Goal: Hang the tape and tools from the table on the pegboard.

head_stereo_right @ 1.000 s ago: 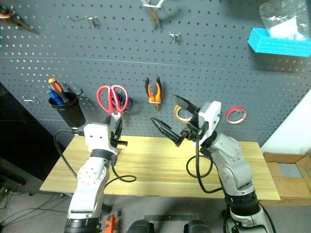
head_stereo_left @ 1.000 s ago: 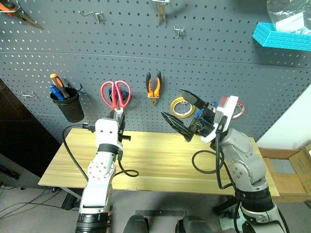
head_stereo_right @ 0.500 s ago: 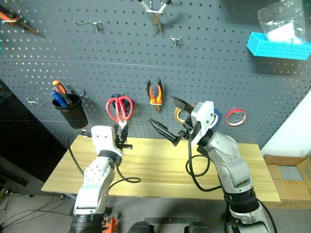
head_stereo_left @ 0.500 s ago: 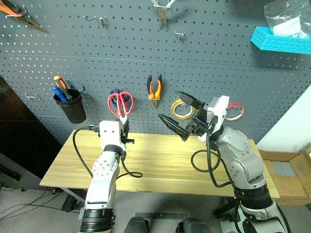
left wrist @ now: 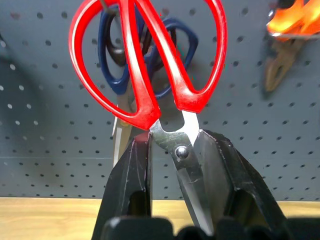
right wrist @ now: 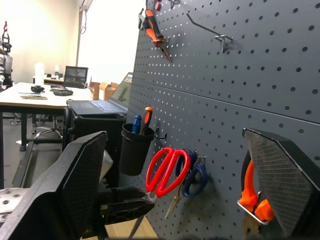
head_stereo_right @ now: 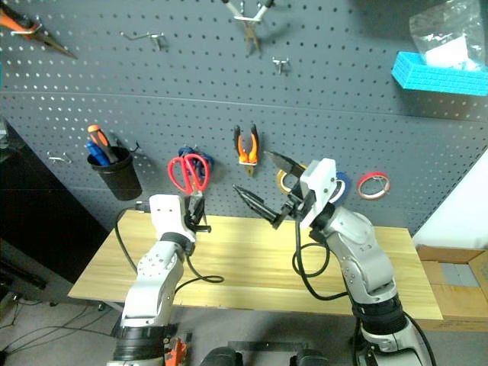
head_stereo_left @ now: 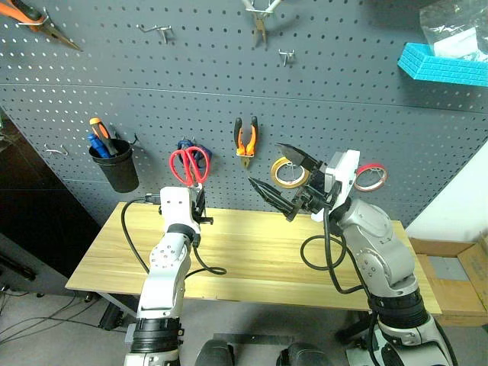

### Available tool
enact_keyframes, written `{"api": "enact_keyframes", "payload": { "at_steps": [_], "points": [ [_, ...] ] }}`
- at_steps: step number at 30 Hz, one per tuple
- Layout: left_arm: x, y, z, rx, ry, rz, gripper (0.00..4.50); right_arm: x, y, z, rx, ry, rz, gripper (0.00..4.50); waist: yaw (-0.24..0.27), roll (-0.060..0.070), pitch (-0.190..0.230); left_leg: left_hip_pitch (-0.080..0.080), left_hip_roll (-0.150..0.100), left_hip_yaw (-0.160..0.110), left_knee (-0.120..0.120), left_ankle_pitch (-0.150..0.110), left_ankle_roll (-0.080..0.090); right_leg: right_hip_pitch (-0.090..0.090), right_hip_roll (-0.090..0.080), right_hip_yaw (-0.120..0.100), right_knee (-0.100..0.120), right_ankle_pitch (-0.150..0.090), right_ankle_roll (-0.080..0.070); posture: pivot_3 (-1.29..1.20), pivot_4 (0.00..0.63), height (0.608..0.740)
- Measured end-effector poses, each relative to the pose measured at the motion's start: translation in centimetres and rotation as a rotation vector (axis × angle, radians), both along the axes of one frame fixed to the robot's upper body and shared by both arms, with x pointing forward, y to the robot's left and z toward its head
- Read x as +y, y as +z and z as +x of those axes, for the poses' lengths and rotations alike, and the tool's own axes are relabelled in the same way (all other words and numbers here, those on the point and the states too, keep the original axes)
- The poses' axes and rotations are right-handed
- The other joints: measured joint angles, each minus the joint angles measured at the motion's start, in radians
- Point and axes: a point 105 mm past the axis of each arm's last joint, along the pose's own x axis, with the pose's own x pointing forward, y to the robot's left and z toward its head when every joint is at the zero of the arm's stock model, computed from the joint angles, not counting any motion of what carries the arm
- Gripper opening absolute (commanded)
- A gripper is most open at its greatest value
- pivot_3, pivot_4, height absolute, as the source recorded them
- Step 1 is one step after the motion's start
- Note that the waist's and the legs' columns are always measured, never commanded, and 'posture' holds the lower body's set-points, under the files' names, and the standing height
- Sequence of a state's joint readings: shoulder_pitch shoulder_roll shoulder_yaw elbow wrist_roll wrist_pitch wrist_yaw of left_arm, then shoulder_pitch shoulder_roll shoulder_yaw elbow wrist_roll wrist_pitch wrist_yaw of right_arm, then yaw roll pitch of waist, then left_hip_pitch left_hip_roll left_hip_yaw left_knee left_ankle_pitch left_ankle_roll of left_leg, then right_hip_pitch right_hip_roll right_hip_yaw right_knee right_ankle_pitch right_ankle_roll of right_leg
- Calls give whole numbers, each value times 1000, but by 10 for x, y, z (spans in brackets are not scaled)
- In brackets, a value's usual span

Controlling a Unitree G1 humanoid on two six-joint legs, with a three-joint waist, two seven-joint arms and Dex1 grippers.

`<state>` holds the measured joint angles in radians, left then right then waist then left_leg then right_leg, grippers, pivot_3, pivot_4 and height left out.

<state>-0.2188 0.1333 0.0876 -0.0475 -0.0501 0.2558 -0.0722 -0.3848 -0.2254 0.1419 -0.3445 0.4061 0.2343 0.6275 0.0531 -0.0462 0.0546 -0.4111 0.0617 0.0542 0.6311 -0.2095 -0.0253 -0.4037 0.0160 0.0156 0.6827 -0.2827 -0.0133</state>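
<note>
Your left gripper [left wrist: 172, 150] clamps the red scissors [left wrist: 150, 65] at the pivot, handles at 12 o'clock, by the pegboard [head_stereo_left: 343, 91]; right gripper [head_stereo_left: 286, 183] gapes empty

Scissors [head_stereo_left: 188, 165] hang on the pegboard [head_stereo_left: 320, 76] above the table [head_stereo_left: 252, 252], left of the pliers [head_stereo_left: 244, 139].

- We see the bench [head_stereo_left: 259, 252], a long light yellow wood-grain top, running across the lower middle of the frame in front of the pegboard [head_stereo_left: 229, 91].
- We make out metal legs under its lower left edge.
- On the top we see black cables [head_stereo_left: 210, 268] drooping from the arms, one at lower left, one at lower right.
</note>
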Motion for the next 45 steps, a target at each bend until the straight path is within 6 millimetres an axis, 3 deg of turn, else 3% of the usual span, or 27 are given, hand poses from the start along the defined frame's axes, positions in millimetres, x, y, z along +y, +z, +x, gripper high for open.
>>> {"api": "enact_keyframes", "payload": {
  "at_steps": [4, 7, 16, 33, 45],
  "points": [
    [-3, 4, 13, 11, -17, 18, 1047, 0, 0, 0, 0, -1, -1, 4500, 1, 0, 0, 0, 0, 0, 0, 0, 0, 0, 0, 0, 0, 0, 0, 129, 15, 740],
    [-3, 2, 21, 43, -31, 28, 1446, 0, 0, 0, -1, -2, -3, 4500, 0, 0, 0, 0, 0, 0, 0, 0, 0, 0, 0, 0, 0, 0, 0, 129, 15, 740],
    [0, -12, 28, 123, -53, 51, 4436, -1, -1, 1, -3, -8, -10, 4500, -1, 0, 0, 0, 0, 0, 0, 0, 0, 0, 0, 0, 0, 0, 0, 114, 16, 740],
    [-1, -13, 29, 118, -58, 76, 4436, -1, -1, 1, -5, -11, -17, 4500, -2, 0, 0, 0, 0, 0, 0, 0, 0, 0, 0, 0, 1, 0, 0, 112, 21, 740],
    [30, -44, -24, 178, 8, 163, 4436, -6, -27, -7, 34, 24, -122, 4500, -3, 0, 0, 3, 1, 1, 0, 0, 0, 1, 0, 1, 3, 0, -1, 131, 30, 740]
  ]
}}
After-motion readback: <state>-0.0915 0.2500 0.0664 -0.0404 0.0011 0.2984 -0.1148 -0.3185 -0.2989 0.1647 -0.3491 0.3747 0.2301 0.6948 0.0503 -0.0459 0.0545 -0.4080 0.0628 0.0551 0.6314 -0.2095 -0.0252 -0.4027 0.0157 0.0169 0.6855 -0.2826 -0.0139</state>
